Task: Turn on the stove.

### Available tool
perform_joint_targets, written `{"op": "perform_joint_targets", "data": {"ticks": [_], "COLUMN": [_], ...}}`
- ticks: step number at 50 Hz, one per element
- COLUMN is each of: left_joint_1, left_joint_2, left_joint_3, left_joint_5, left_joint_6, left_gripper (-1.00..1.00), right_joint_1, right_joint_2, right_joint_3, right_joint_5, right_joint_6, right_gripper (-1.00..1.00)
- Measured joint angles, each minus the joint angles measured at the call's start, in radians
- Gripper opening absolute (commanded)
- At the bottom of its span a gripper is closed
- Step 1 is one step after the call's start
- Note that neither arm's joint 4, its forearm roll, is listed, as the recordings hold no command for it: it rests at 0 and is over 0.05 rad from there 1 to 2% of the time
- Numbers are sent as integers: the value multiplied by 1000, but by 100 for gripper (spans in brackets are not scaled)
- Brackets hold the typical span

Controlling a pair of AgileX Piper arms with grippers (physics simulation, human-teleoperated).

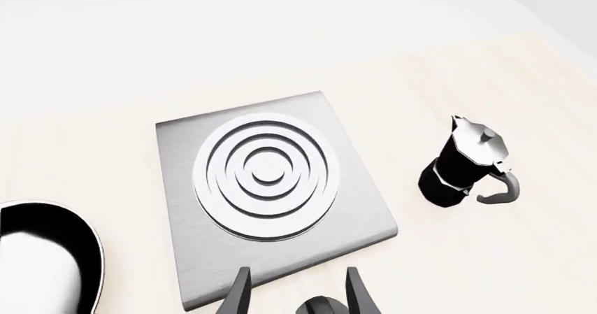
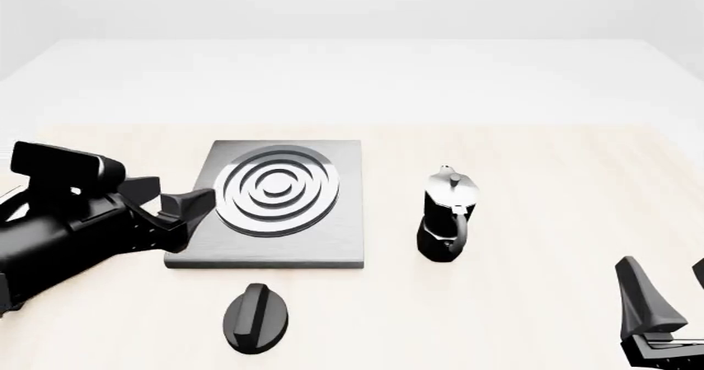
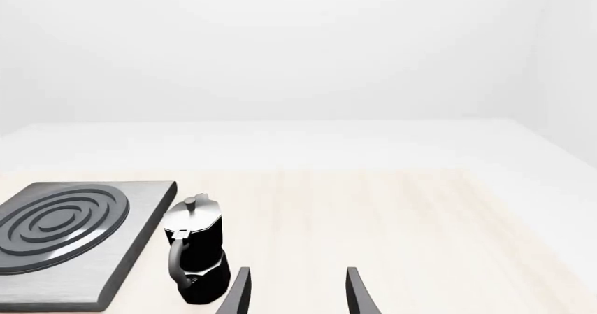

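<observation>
Knob (image 2: 256, 317): black, round, raised ridge across top, near worktop's (image 2: 528, 320) near edge, just ahead of stove's near edge. Bring left gripper (image 2: 190, 213), fingers wide and empty, over it; straddle ridge squarely, close, then twist. Right gripper (image 3: 293, 293) wide, empty, idle. Stove (image 2: 341, 222): brushed-grey slab, silver concentric rings. Moka pot (image 2: 446, 217) beside: avoid.
</observation>
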Motion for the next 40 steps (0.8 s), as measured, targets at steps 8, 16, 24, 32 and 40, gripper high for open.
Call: {"op": "perform_joint_targets", "data": {"ticks": [8, 16, 24, 32, 40], "left_joint_1": [-15, -31, -43, -52, -60], "left_joint_2": [28, 60, 95, 133, 172], "left_joint_3": [23, 50, 74, 97, 123], "left_joint_5": [-34, -77, -120, -166, -218], "left_joint_6": [-24, -48, -64, -82, -102], "left_gripper": [100, 100, 100, 100, 100], "right_joint_1": [0, 0, 0, 0, 0], "right_joint_2": [0, 0, 0, 0, 0], "right_joint_3": [0, 0, 0, 0, 0], "right_joint_5": [0, 0, 0, 1, 1], "right_joint_6": [0, 0, 0, 0, 0], "right_gripper": [100, 100, 100, 100, 100]}}
